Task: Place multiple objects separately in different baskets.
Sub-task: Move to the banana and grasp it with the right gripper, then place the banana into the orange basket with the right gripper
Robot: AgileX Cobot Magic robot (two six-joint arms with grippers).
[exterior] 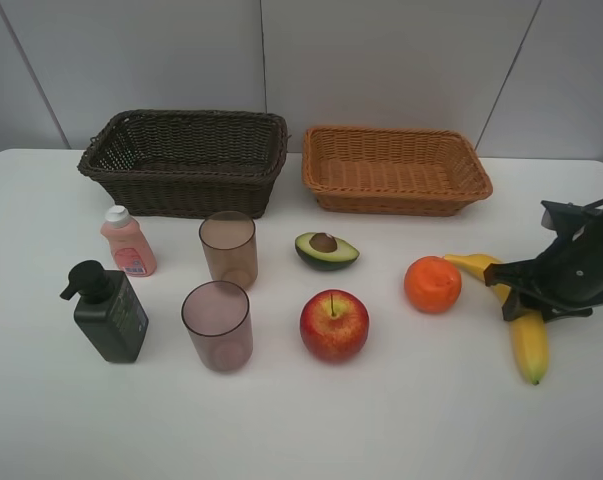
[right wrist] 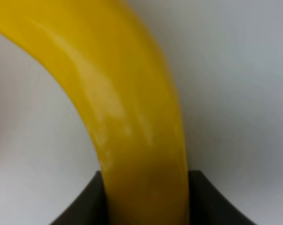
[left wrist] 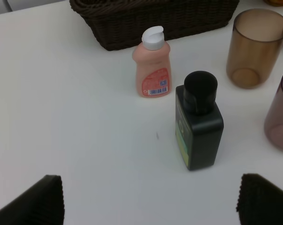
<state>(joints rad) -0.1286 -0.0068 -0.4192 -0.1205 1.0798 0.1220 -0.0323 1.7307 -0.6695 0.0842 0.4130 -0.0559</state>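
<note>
Right fingers [right wrist: 80, 208] pinching smooth curved yellow banana [exterior: 529, 345], left fingers [left wrist: 38, 201] spread, dark brown wicker basket [exterior: 181, 190], tan wicker basket [exterior: 401, 200]

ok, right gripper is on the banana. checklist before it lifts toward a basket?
1. Right gripper shut on the banana: ok, a finger on each side in the wrist view.
2. Grip away from the banana's tips: ok.
3. Banana's stem end free of the orange: cannot tell, they look very close.
4. Light basket has room: ok, nothing shows inside.
5. Dark basket has room: ok, as far as its inside shows.
6. Left gripper clear of the path: ok, open and absent from the high view.
</note>
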